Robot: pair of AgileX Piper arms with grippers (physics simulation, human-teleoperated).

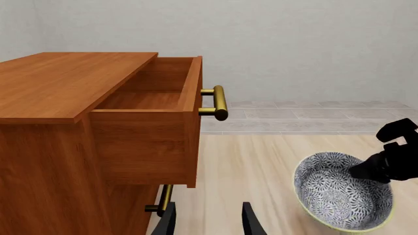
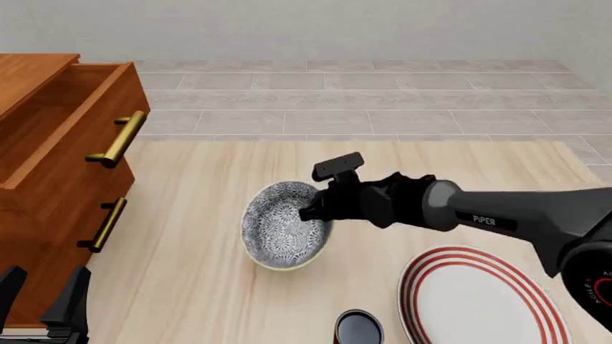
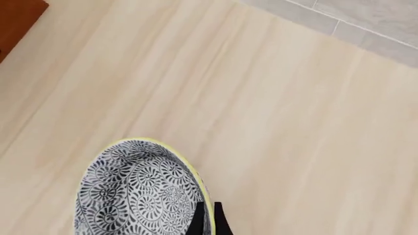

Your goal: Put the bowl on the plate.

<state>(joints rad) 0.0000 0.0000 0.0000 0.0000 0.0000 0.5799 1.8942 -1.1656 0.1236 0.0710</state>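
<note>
The bowl (image 2: 277, 222), grey-and-white floral with a pale rim, is tilted over the middle of the table, its opening turned toward the left. My right gripper (image 2: 316, 211) is shut on its right rim; in the right wrist view the fingers (image 3: 197, 218) pinch the rim of the bowl (image 3: 137, 191). The left wrist view shows the bowl (image 1: 339, 191) with the right gripper (image 1: 369, 169) on its edge. The plate (image 2: 474, 301), white with red rings, lies flat at the near right, apart from the bowl. My left gripper (image 2: 40, 294) stands open and holds nothing at the near left, beside the cabinet.
A wooden cabinet (image 2: 57, 143) with brass handles fills the left side, its top drawer (image 1: 150, 98) pulled open. A small dark cup (image 2: 359, 328) stands at the front edge, just left of the plate. Grey tiled floor lies beyond the table's far edge.
</note>
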